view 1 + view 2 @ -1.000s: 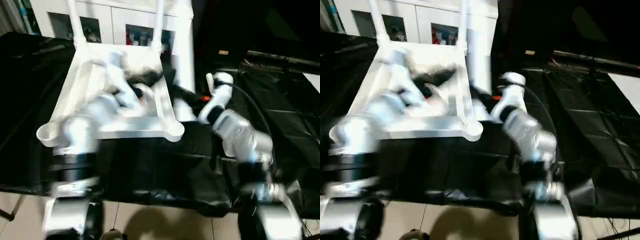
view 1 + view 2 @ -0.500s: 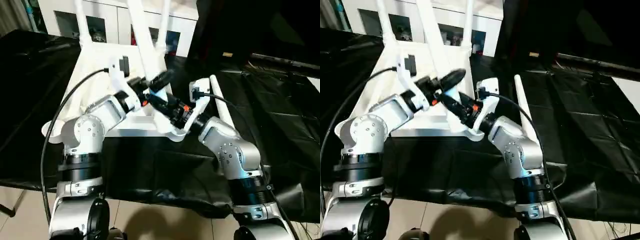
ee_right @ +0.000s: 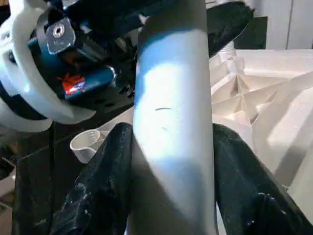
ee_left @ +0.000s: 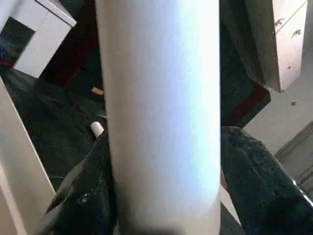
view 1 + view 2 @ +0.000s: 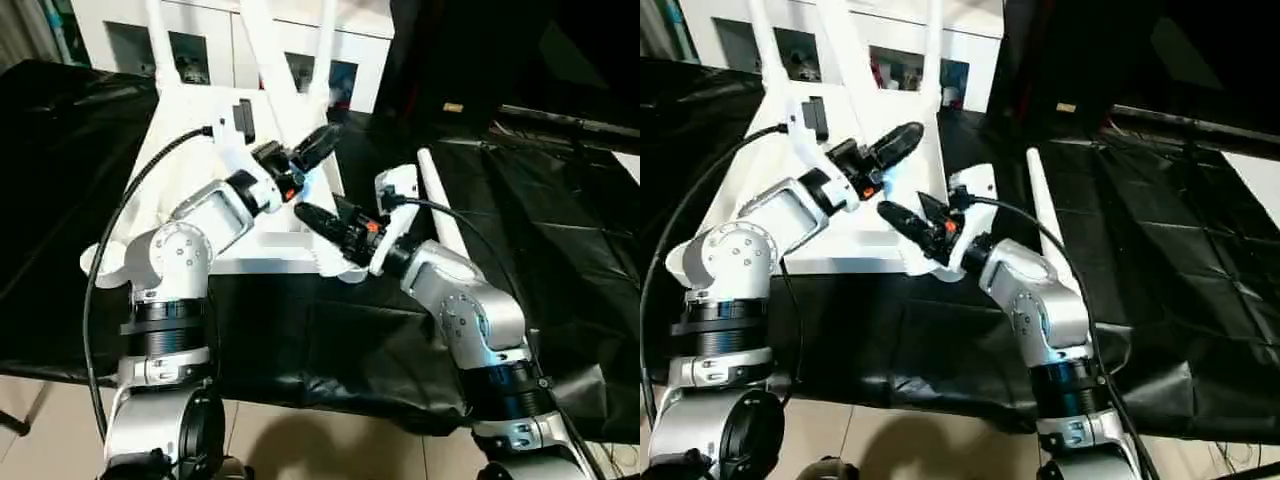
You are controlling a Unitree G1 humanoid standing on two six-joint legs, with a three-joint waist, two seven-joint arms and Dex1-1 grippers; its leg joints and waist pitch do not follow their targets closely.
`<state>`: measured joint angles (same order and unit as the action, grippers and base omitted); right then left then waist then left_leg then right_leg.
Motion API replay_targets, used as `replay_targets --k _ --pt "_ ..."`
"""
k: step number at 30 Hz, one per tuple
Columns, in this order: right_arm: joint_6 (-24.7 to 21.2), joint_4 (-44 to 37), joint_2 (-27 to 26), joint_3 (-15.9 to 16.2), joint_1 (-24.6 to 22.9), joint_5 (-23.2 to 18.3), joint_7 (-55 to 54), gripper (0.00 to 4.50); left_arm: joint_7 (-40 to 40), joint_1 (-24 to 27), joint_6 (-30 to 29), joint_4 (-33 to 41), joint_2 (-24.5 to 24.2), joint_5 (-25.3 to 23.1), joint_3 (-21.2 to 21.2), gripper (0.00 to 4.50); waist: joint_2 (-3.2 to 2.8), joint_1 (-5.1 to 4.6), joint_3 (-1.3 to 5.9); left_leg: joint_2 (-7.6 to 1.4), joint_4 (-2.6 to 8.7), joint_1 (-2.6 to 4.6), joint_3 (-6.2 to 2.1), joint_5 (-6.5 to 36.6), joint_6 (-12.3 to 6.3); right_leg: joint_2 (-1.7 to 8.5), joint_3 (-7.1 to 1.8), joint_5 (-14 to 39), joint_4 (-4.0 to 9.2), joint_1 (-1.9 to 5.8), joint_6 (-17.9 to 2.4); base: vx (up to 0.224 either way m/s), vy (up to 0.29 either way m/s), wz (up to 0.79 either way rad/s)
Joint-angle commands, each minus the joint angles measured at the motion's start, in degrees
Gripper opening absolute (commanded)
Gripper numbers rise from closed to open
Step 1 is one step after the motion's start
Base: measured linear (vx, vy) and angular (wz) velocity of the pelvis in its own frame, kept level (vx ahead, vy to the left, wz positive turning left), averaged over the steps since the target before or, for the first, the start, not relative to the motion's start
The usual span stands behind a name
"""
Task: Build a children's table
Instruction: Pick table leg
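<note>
In the left eye view the white tabletop [image 5: 200, 180] is lying upside down on the black-sheeted surface [image 5: 560, 230], with legs already standing up from its far corners, and a slanting leg [image 5: 272, 60] is rising over its near right area toward the top edge. The left gripper [image 5: 310, 150] and right gripper [image 5: 325, 222] are meeting at that leg's lower part. The right eye view is adding a loose leg [image 5: 1043, 215] lying on the sheet just right of the right arm. The left wrist view is looking along the leg [image 4: 161, 112], with black fingers [image 4: 85, 196] sitting on both sides, jaws clamping it. The right wrist view is showing the right jaws also clamped on this leg [image 3: 173, 127], with the tabletop's ribbed underside [image 3: 254, 98] behind and the other gripper just above.
</note>
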<state>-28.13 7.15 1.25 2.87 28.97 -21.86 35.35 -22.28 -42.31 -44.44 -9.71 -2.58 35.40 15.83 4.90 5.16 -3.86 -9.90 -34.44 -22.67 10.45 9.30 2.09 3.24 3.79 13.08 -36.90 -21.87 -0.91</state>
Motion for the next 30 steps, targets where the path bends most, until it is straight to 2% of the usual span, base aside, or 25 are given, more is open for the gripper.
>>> replay_targets --k 1,4,5,9,10,11,12,14,19,20,22,23,24,25,26,29,30 --pt "0.7 -2.0 0.8 -0.2 -0.5 0.5 -0.3 1.86 0.2 -0.8 0.3 -0.3 0.4 0.5 -0.9 2.79 -1.14 -0.08 4.08 -3.89 4.22 1.92 -1.56 8.4 2.08 5.66 -3.53 0.5 4.53 2.56 -10.5 0.0 0.0 0.0" --pt "0.5 -2.6 1.4 -0.1 -0.7 0.7 -0.4 1.86 -0.8 -1.1 0.4 -0.6 0.6 0.5 -1.5 2.72 -1.12 -0.09 4.11 -3.93 4.22 1.94 -1.59 8.0 1.97 5.64 -3.53 -0.2 4.46 2.6 -10.4 0.0 0.0 0.0" --pt "0.6 -2.6 1.5 -0.2 -0.6 0.8 -0.5 1.86 -1.0 -1.2 0.5 -0.4 0.6 0.5 -1.7 2.51 -1.1 -0.13 4.09 -3.94 4.24 1.97 -1.59 7.9 1.99 5.59 -3.52 -0.3 4.42 2.56 -10.4 0.0 0.0 0.0" --pt "1.1 -1.4 1.7 -0.7 0.4 1.3 -1.3 1.86 -2.7 -1.2 -0.3 0.5 0.2 1.6 -2.2 2.34 -1.0 -0.11 4.1 -3.83 4.16 1.9 -1.52 7.9 1.83 5.66 -3.53 0.0 4.45 2.59 -10.6 0.0 0.0 0.0" --pt "1.1 -0.9 1.9 -0.7 0.7 1.0 -1.2 1.86 -3.5 -1.2 -0.7 0.9 0.0 2.4 -2.1 2.13 -0.97 -0.11 4.09 -3.85 4.17 1.87 -1.53 7.9 1.79 5.65 -3.53 0.0 4.46 2.6 -10.6 0.0 0.0 0.0" --pt "1.1 -0.9 1.9 -0.7 0.7 1.0 -1.1 2.21 -3.6 -1.2 -0.7 1.0 0.0 2.5 -2.1 2.01 -1.0 -0.09 4.09 -3.85 4.15 1.92 -1.52 7.9 1.75 5.65 -3.5 0.1 4.44 2.55 -10.7 0.0 0.0 0.0" --pt "1.0 -0.6 2.1 -0.8 1.0 0.7 -0.7 2.21 -4.0 -1.4 -1.0 1.0 -0.2 2.9 -2.0 2.01 -0.81 -0.14 4.08 -3.87 4.15 1.89 -1.5 7.8 1.66 5.62 -3.52 0.0 4.45 2.56 -10.7 0.0 0.0 0.0" --pt "-2.0 -0.3 3.5 -1.3 2.2 -2.2 3.2 2.58 -9.1 -2.1 -1.3 0.7 -2.5 3.1 -3.9 1.94 -0.89 -0.13 4.05 -3.72 4.17 1.98 -1.5 8.0 1.45 5.51 -3.46 1.1 4.55 2.59 -10.5 0.0 0.0 0.0" --pt "-8.2 -1.3 8.4 -1.2 3.7 -6.7 11.0 2.9 -17.4 -2.9 -2.3 0.2 -5.6 3.8 -6.8 1.91 -0.87 0.05 4.04 -3.78 4.09 2.03 -1.4 7.1 1.17 5.45 -3.48 0.6 4.35 2.61 -10.7 0.0 0.0 0.0" --pt "-9.2 -1.4 9.5 -1.4 4.1 -7.3 12.1 3.07 -19.2 -3.1 -2.3 -0.1 -6.3 3.8 -7.5 1.9 -0.57 0.14 4.06 -3.82 4.06 1.94 -1.34 6.4 0.81 5.45 -3.47 -0.3 4.3 2.72 -10.9 0.0 0.0 0.0" --pt "-11.0 -0.9 11.3 -1.9 5.0 -8.2 13.7 3.16 -22.8 -3.2 -2.1 -0.3 -8.0 3.8 -9.0 1.9 -0.47 0.16 4.14 -3.76 3.97 1.87 -1.34 5.8 0.46 5.62 -3.44 -0.2 4.26 2.83 -11.0 0.0 0.0 0.0" --pt "-12.1 -0.6 12.2 -2.2 5.4 -8.9 14.6 3.26 -24.3 -3.3 -2.3 -0.2 -8.4 4.4 -9.2 1.9 -0.19 0.1 4.15 -3.7 3.9 1.84 -1.24 5.5 0.34 5.6 -3.42 0.0 4.27 2.8 -11.2 0.0 0.0 0.0" --pt "-12.1 -0.6 12.2 -2.2 5.4 -8.9 14.7 3.3 -24.3 -3.3 -2.3 -0.1 -8.4 4.4 -9.2 1.9 -0.31 0.1 4.13 -3.72 3.85 1.72 -1.27 5.2 0.31 5.73 -3.43 0.1 4.2 2.87 -11.4 0.0 0.0 0.0" --pt "-14.3 0.0 14.0 -2.0 6.1 -10.0 17.0 3.32 -27.5 -3.4 -2.9 0.6 -9.2 6.0 -9.3 1.9 -0.21 0.07 4.1 -3.68 3.81 1.71 -1.22 5.3 0.21 5.73 -3.42 0.3 4.27 2.86 -11.5 0.0 0.0 0.0" --pt "-15.7 -0.2 16.0 -0.3 6.1 -10.4 20.4 3.32 -29.2 -3.6 -3.4 1.5 -9.4 7.9 -8.5 1.9 -0.23 0.21 4.13 -3.63 3.71 1.78 -1.18 5.4 0.02 5.74 -3.4 1.0 4.32 2.91 -11.8 0.0 0.0 0.0" --pt "-16.7 -0.4 17.1 0.8 6.0 -10.9 22.4 3.32 -30.6 -3.7 -3.6 1.7 -9.5 9.1 -8.0 1.9 -0.25 0.2 4.08 -3.73 3.69 1.69 -1.19 5.3 -0.16 5.64 -3.33 0.7 4.2 2.79 -12.2 0.0 0.0 0.0" --pt "-17.1 -0.6 17.2 0.9 5.9 -11.3 22.7 3.04 -31.1 -3.7 -3.5 1.8 -9.6 9.3 -8.0 1.9 -0.27 0.24 4.12 -3.73 3.66 1.75 -1.18 5.4 -0.17 5.71 -3.33 1.0 4.21 2.78 -12.4 0.0 0.0 0.0"
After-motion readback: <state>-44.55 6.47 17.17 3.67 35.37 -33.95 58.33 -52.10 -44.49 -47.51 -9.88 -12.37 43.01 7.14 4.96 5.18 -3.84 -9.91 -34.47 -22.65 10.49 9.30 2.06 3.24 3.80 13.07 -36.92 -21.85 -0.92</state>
